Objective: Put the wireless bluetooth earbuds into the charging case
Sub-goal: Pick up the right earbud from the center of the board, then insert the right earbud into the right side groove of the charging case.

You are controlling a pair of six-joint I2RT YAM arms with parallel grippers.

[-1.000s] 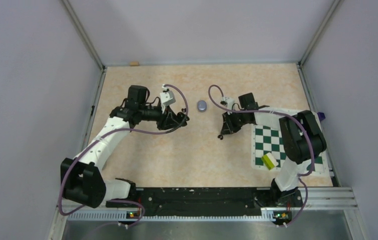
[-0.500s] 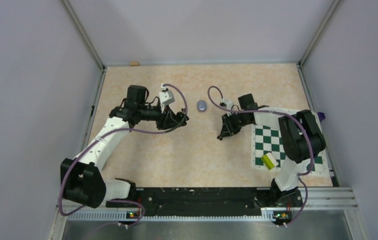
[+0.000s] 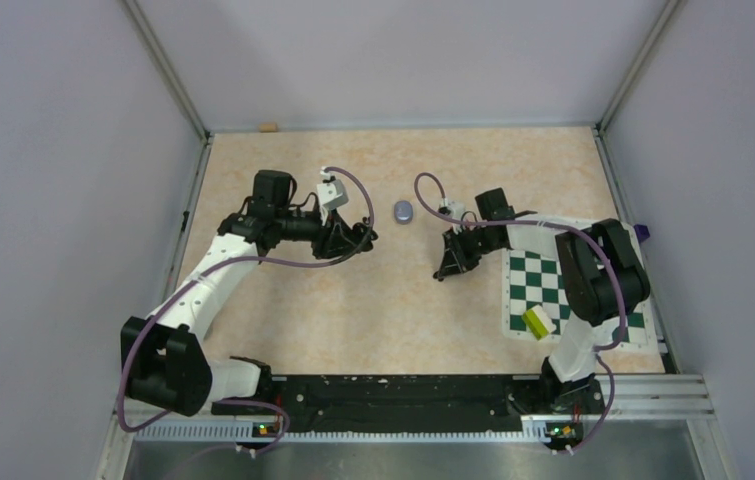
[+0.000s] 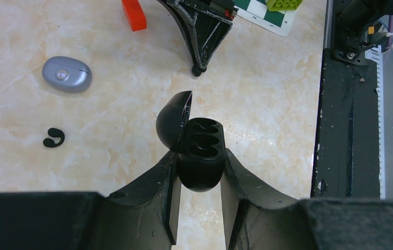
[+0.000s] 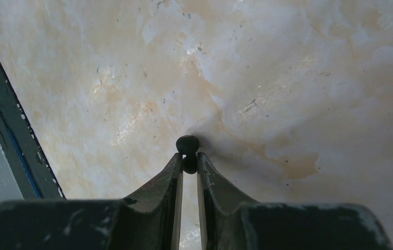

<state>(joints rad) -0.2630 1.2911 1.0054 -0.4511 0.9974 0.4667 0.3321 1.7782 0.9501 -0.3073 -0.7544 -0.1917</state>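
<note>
Surface: a marbled beige tabletop (image 3: 393, 320), closed in by plain lilac-grey walls on three sides.
Left gripper (image 4: 199, 162): clamped on the base of the black charging case (image 4: 200, 151), held over mid-table. Its lid (image 4: 172, 122) is swung open, and three empty wells show.
Right gripper (image 5: 188, 157): nearly closed, pinching a black earbud (image 5: 187, 142) at its fingertips, low over the table. Whether the bud touches the surface cannot be told.
Second earbud (image 4: 53, 137): black, lying loose on the table, apart from the case and near a lilac oval pod (image 4: 67, 74).
Edges: a black rail (image 3: 403, 390) runs along the near side. A green-and-white chessboard mat (image 3: 533, 285) lies at the right edge with a yellow-green block (image 3: 538, 321) on it. A red block (image 4: 133, 14) sits beyond the right gripper in the left wrist view.
Open room: bare tabletop lies between the two grippers and back toward the near rail.
</note>
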